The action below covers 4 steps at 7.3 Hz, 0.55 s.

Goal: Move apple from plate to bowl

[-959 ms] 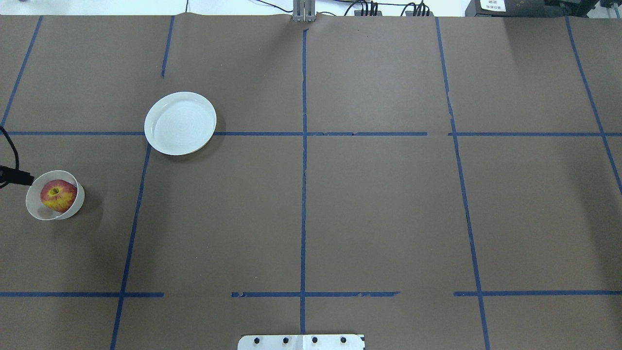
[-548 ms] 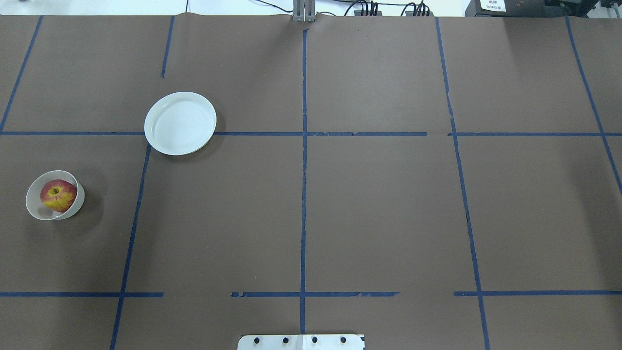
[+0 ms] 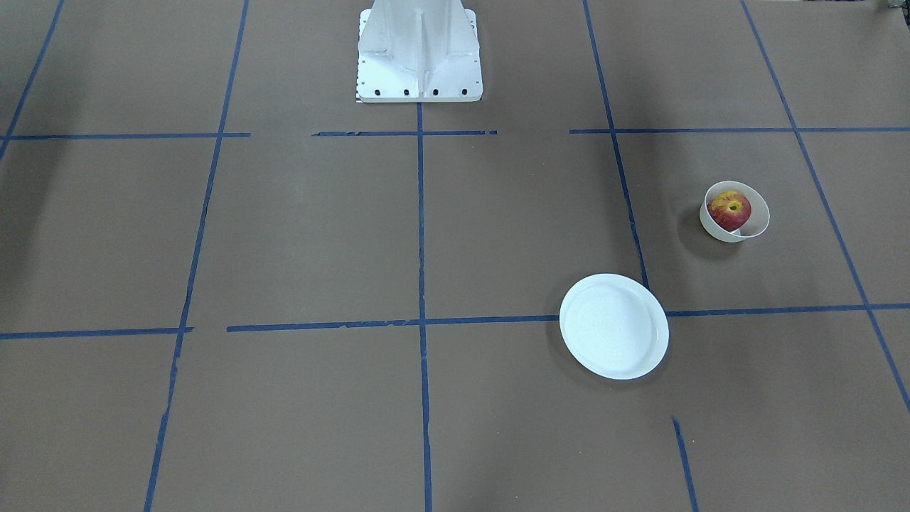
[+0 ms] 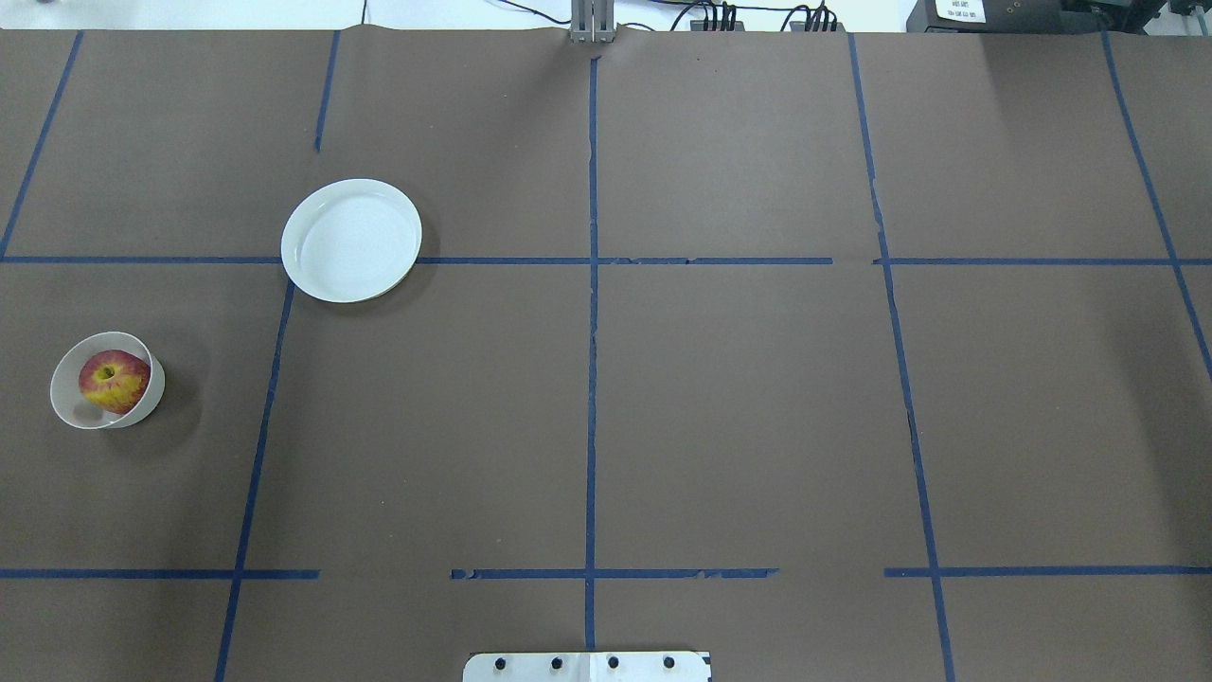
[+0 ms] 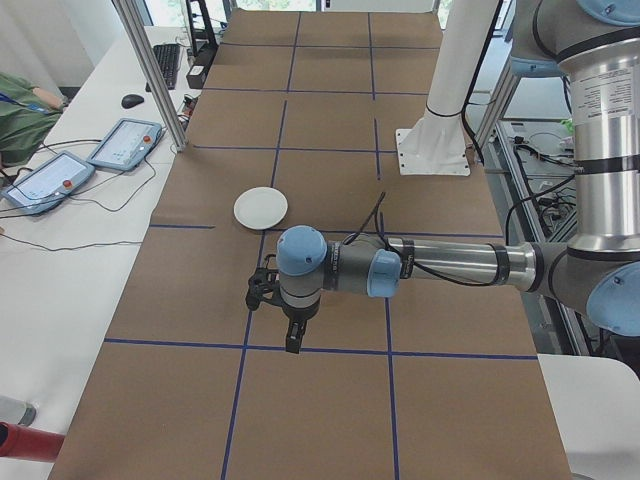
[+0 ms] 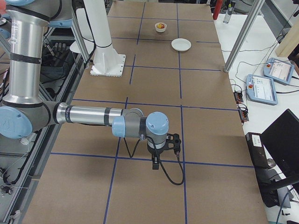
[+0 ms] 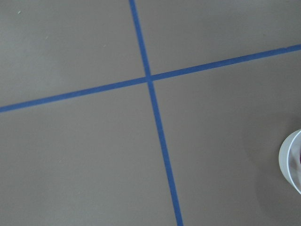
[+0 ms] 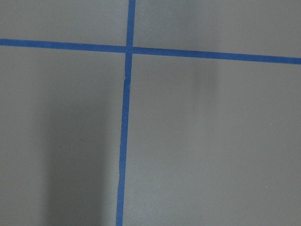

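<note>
Brown paper covers the table (image 4: pixel 739 398), marked into squares by blue tape (image 4: pixel 591 379). Over on the robot's left side, the apple (image 4: pixel 114 381) sits inside the bowl (image 4: pixel 71 403), its yellow stem dimple facing up. The plate (image 4: pixel 350 241) lies bare, well apart from the bowl and farther from the robot, its edge over a tape crossing.

Both arms reach out above the ends of the table. The left gripper (image 5: pixel 292 345) and the right gripper (image 6: pixel 155 165) each point down at the paper. I cannot tell how wide either pincer stands.

At the far edge, a dark box carries a white label (image 4: pixel 959 9), but its print is too small to read. Two handheld control screens (image 6: pixel 261 88) lie on the side desk, their writing also unreadable.
</note>
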Available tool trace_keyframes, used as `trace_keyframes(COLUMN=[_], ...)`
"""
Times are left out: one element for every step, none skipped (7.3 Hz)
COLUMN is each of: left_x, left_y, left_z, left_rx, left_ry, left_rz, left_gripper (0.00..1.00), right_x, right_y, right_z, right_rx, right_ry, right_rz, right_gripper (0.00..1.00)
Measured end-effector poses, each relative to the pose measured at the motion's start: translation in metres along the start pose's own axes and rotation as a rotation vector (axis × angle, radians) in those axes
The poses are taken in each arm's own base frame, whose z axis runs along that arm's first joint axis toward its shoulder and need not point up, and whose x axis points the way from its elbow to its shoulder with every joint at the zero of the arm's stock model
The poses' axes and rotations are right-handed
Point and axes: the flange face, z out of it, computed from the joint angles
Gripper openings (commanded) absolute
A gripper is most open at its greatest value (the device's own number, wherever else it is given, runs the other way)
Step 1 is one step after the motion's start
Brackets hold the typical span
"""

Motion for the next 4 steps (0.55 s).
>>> trace_keyframes(left_x=[-0.0019, -0.0025, -0.0029, -0.0030], left_y=[0.0013, 0.0015, 0.0010, 0.0004], left_z=[-0.0002, -0.0004, -0.0003, -0.0004], left_rx=[-0.005, -0.005, -0.004, -0.003], left_ry=[0.000, -0.002, -0.004, -0.005], left_rz=[-0.008, -0.008, -0.006, -0.005], left_gripper=[1.00, 1.00, 1.00, 1.00], right_x=[0.0000, 0.0000, 0.0000, 0.0000], right_y=[0.0000, 0.0000, 0.0000, 0.0000], right_z=[0.0000, 0.0000, 0.0000, 0.0000], right_rx=[0.000, 0.000, 0.000, 0.000], right_ry=[0.000, 0.000, 0.000, 0.000], right_rz=[0.000, 0.000, 0.000, 0.000], right_gripper=[1.00, 1.00, 1.00, 1.00])
